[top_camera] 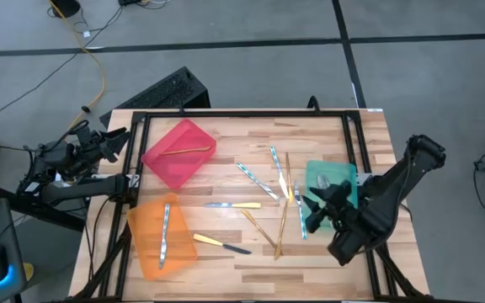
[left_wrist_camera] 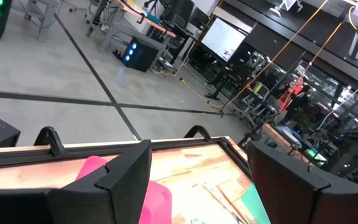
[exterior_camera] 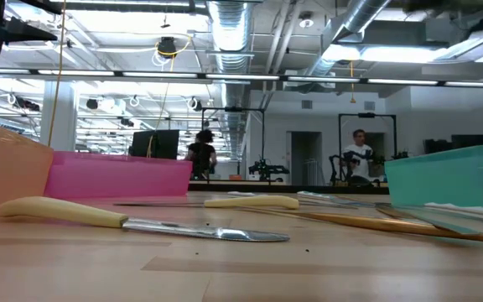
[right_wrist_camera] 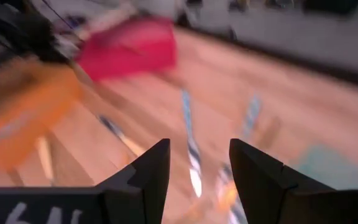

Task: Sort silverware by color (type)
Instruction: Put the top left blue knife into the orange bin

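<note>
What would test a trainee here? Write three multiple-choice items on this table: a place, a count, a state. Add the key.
1. The binned gold utensil lies in: A the red bin; B the orange bin; C the green bin.
2. Bins on the table: A two; B three; C five.
3. The right gripper is: A open, empty; B shut on a knife; C shut on a bin.
Key: 1 A, it lies inside the red bin. 2 B, red, orange, green. 3 A, its fingers stand apart around nothing. The left gripper waits off the table's left edge.
</note>
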Controlling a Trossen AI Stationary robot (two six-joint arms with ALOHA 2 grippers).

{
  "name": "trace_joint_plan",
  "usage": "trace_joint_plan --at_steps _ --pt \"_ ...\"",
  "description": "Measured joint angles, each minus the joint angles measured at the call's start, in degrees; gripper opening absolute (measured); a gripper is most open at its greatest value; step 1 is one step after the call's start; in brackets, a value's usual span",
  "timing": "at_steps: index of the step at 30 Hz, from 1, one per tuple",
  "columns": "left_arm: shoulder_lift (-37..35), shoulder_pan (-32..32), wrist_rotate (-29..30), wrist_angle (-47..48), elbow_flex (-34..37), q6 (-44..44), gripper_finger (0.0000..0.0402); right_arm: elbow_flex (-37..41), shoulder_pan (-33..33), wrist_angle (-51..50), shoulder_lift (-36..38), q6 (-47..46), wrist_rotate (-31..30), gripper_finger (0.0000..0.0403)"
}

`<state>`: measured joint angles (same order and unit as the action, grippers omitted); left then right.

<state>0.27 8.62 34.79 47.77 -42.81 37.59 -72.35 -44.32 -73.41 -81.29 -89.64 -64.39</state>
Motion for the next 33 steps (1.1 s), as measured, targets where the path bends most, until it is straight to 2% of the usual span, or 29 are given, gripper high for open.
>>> trace_joint_plan --at_steps 2,5,10,14,21,30,33 --pt "0.0 0.0 0.0 0.0 0.0 0.0 0.0247 -1.4 2.2 5.6 0.0 10.1 -1.8 0.0188" --pt "0.0 0.0 0.0 0.4 0.0 0.0 0.0247 -2.1 6.2 16.5 0.0 26.3 -1.1 0.0187" --pt "0.0 0.0 0.0 1.1 0.0 0.0 0.0247 -2.1 13.3 35.3 -1.8 51.9 9.0 0.0187" --pt "0.0 0.0 -0.1 1.8 0.0 0.1 0.0247 -2.1 18.3 46.1 -4.1 64.7 18.3 0.0187" --pt "0.0 0.0 -0.1 3.3 0.0 1.0 0.0247 -2.1 25.0 51.3 -9.8 67.7 31.3 0.0187" --pt "0.0 0.0 -0.1 3.9 0.0 1.1 0.0247 -2.0 28.4 50.5 -18.2 67.6 35.0 0.0187" --pt "0.0 0.0 -0.1 3.9 0.0 1.1 0.0247 -2.1 30.4 48.5 -18.8 61.9 34.7 0.0187"
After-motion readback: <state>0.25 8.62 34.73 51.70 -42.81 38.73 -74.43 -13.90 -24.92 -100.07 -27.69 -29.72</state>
